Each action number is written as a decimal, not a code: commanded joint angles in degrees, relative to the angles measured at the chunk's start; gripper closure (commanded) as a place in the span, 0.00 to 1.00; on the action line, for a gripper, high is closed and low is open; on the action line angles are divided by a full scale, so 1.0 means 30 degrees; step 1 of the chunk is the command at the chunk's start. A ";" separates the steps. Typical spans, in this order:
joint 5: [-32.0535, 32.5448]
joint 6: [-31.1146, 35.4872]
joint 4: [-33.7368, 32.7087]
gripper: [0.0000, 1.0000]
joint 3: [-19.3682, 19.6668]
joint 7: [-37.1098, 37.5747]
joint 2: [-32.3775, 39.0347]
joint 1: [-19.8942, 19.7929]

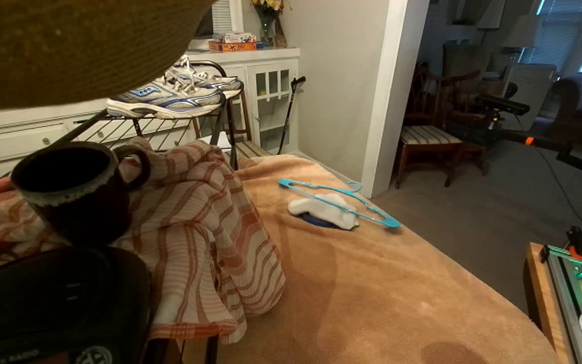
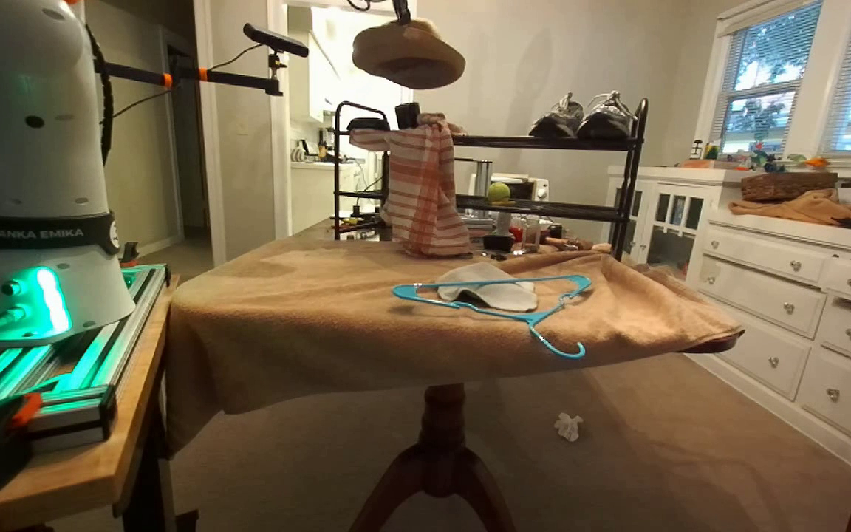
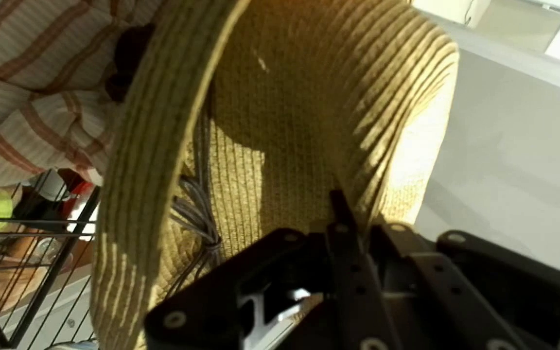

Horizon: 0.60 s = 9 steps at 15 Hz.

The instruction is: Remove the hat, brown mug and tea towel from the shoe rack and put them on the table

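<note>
Hat (image 2: 408,53): being held in mid-air above the shoe rack (image 2: 507,140), crown upward, brim tilted. Handling: the ribbed straw is being judged light, springy and only partly stiff. Breakage is not being expected, but creasing of the weave by a hard squeeze is being allowed for. Little slip is being anticipated on the rough surface; swaying is being rated the greater risk, since the wide brim is being borne by one narrow pinch. As a hold, a fold of the crown is being preferred to the brim edge; the dark band (image 3: 203,150), with its loose cords, is being ruled out as a likely snag.

Claw (image 3: 370,223): jaws nearly together, straw being clamped between them, apparently at a fold of the crown. In an exterior view, the hat is being suspended directly beneath the claw; in the wrist view it is being seen beyond the tips, filling most of the middle.

Outward: the tea towel (image 1: 195,217) is being borne by the rack, part of it hanging down; the brown mug (image 1: 94,212) is apparently being supported on the towel. Both are being overtopped by the hat, without visible contact. Placing on the table (image 2: 300,288) is yet to be done.
</note>
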<state>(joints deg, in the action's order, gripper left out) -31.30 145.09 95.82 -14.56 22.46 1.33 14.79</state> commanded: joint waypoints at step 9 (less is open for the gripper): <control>-0.3104 -0.0185 0.6817 0.98 0.2883 -0.5487 -0.6105 -0.1760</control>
<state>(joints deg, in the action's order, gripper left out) -39.18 144.53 107.91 -8.21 8.22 -10.74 11.02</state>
